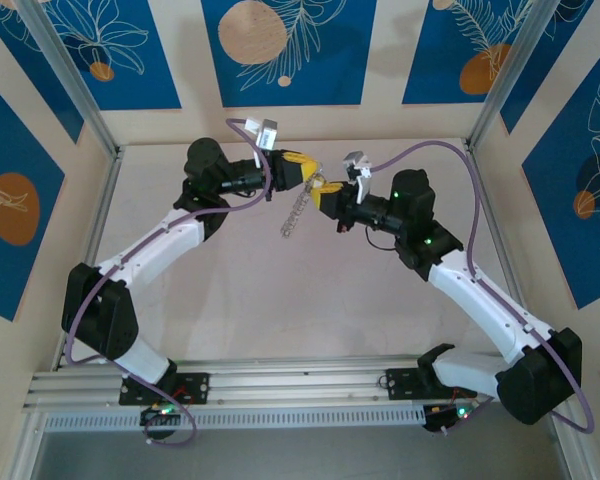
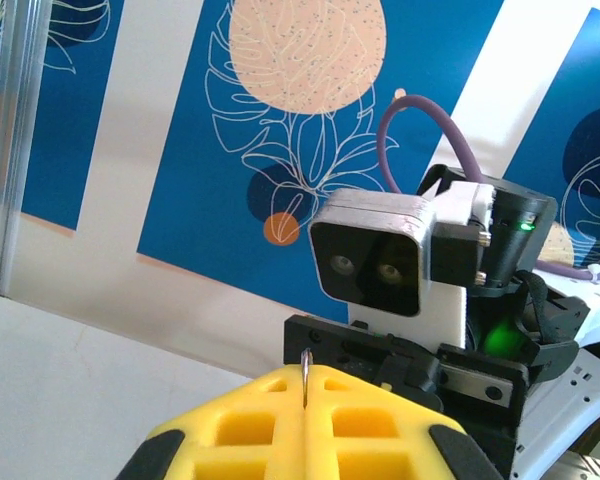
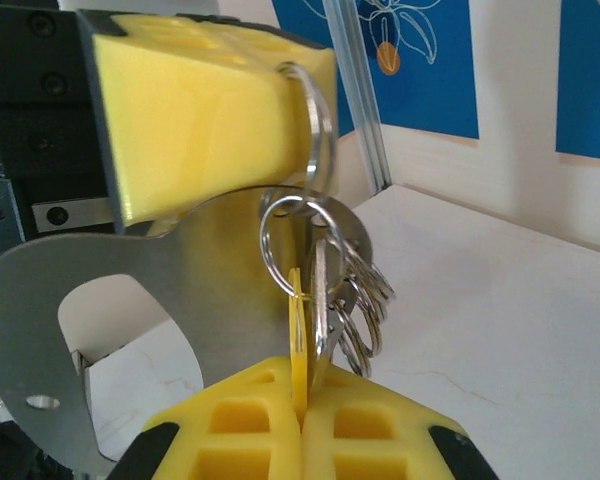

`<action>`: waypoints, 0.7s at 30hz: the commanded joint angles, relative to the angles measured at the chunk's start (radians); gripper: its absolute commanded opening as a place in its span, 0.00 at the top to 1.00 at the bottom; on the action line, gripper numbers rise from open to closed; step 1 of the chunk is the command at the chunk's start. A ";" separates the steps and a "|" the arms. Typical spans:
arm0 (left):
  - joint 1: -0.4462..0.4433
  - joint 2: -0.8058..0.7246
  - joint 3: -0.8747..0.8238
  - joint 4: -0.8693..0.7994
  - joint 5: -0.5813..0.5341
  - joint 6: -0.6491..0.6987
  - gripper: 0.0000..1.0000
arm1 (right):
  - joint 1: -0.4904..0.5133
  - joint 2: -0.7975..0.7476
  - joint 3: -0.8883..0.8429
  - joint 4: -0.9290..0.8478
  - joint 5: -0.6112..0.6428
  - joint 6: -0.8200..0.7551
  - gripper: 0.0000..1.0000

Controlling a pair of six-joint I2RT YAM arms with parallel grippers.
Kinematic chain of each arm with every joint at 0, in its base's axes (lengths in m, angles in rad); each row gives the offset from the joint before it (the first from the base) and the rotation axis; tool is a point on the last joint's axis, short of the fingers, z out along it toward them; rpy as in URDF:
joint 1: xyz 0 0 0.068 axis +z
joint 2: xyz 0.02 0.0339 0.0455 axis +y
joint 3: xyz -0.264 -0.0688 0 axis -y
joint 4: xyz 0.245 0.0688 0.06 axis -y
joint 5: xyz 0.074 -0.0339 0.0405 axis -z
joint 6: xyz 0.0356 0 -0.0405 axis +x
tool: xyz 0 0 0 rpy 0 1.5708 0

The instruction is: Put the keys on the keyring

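Observation:
My left gripper [image 1: 308, 175] and right gripper [image 1: 325, 197] meet tip to tip above the middle of the table. The keyring [image 3: 130, 290], a flat grey metal loop, hangs from a silver ring [image 3: 317, 120] pinched in the left gripper's yellow fingers [image 3: 210, 110]. In the left wrist view that gripper [image 2: 304, 385] is shut on a thin metal edge. A smaller split ring [image 3: 272, 250] hangs below. My right gripper [image 3: 302, 400] is shut on the key [image 3: 297, 335], its yellow head edge-on against that ring, with a silver piece [image 3: 320, 300] beside it. A chain of small rings [image 1: 297, 215] dangles beneath.
White table [image 1: 280, 300] walled by blue-patterned panels, with aluminium posts [image 1: 80, 90] at the back corners. The right arm's wrist camera [image 2: 370, 260] faces the left gripper closely. Purple cables [image 1: 450, 160] loop over both arms. A rail [image 1: 300, 385] runs along the near edge.

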 commanded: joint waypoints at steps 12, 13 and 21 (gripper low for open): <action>-0.008 -0.048 -0.025 0.138 -0.055 -0.038 1.00 | 0.034 0.073 0.092 -0.177 -0.036 -0.064 0.86; -0.008 -0.051 -0.030 0.145 -0.060 -0.040 1.00 | 0.023 0.065 0.089 -0.189 -0.038 -0.065 0.78; -0.008 -0.068 -0.070 0.236 -0.119 -0.088 1.00 | -0.145 -0.090 0.004 -0.216 -0.096 -0.027 0.61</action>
